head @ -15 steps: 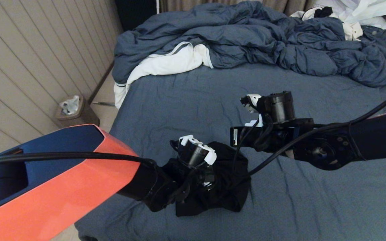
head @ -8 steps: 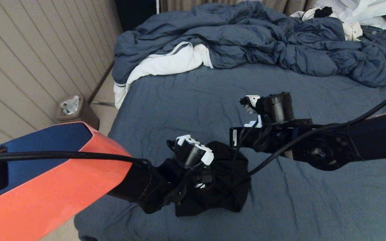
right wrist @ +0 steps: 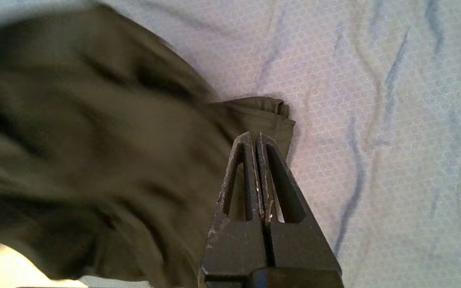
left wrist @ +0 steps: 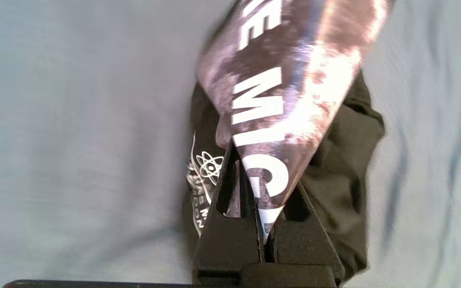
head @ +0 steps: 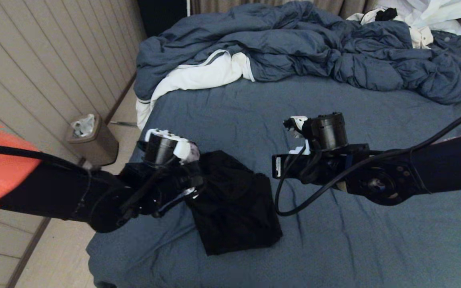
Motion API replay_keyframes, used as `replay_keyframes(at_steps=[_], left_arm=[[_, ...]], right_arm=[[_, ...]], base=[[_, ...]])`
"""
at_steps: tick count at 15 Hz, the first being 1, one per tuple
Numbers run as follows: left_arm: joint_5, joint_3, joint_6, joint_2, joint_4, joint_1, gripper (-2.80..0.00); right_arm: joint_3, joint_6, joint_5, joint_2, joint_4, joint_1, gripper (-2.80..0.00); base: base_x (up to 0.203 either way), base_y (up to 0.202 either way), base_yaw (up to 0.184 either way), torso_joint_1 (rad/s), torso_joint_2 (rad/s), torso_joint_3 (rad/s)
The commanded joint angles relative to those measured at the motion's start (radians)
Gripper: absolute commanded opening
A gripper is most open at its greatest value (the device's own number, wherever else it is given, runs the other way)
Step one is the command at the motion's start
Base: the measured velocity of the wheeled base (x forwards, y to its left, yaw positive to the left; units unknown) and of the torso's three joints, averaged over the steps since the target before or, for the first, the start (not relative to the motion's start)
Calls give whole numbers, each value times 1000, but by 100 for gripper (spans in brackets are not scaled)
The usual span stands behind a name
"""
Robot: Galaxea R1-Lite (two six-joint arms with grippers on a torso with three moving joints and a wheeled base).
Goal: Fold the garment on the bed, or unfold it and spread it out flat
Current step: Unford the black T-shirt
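Observation:
The garment [head: 234, 200], a black T-shirt, lies bunched near the front left of the slate-blue bed [head: 374, 248]. My left gripper [left wrist: 262, 168] is shut on a fold of the garment [left wrist: 334, 172] that shows the grey moon print and white letters, and it holds this fold up over the shirt's left edge. In the head view the left gripper [head: 192, 192] is at the shirt's left side. My right gripper [right wrist: 255, 136] is shut with nothing in it and hovers over a hemmed corner of the garment [right wrist: 254, 114] at its right side.
A puffy blue-grey duvet [head: 294, 44] is heaped across the far end of the bed. A white cloth [head: 198, 78] hangs over the bed's left edge. A small bin [head: 90, 138] stands on the floor by the panelled wall on the left.
My left gripper has shut on the garment and swung left and up, drawing the shirt out to the left. The right arm has barely moved.

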Motion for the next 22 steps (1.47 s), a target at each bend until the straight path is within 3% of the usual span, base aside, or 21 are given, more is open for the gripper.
replay_keyframes(at_steps=[1,6,8,10,14,15,19,22], left_arm=[[-61,89,-3,-114,-6,119,-280],[-196,257,-2,-167,-102,327,-280],[-304,313,-1,-157,-162,386,-280],[-338,331,0,-133,-177,390,-280],[-344,358,28,-118,-177,376,-280],[-344,357,31,-121,-177,370,0],[-336,336,33,-206,-179,393,0],[-336,325,57,-299,-179,499,0]], right_arm=[[0,1,-1,1,-2,1,-280],[0,1,-1,11,-2,3,-280],[1,1,-2,16,-2,10,-280],[2,1,-6,18,-2,18,-280],[2,1,-6,22,-2,18,-280],[2,1,-6,25,-2,18,-280],[2,1,-6,28,-2,18,-280],[2,1,-6,33,-2,22,-280]], base=[[0,0,0,0,0,0],[0,0,0,0,0,0],[0,0,0,0,0,0],[0,0,0,0,0,0],[0,0,0,0,0,0],[0,0,0,0,0,0],[0,0,0,0,0,0],[0,0,0,0,0,0]])
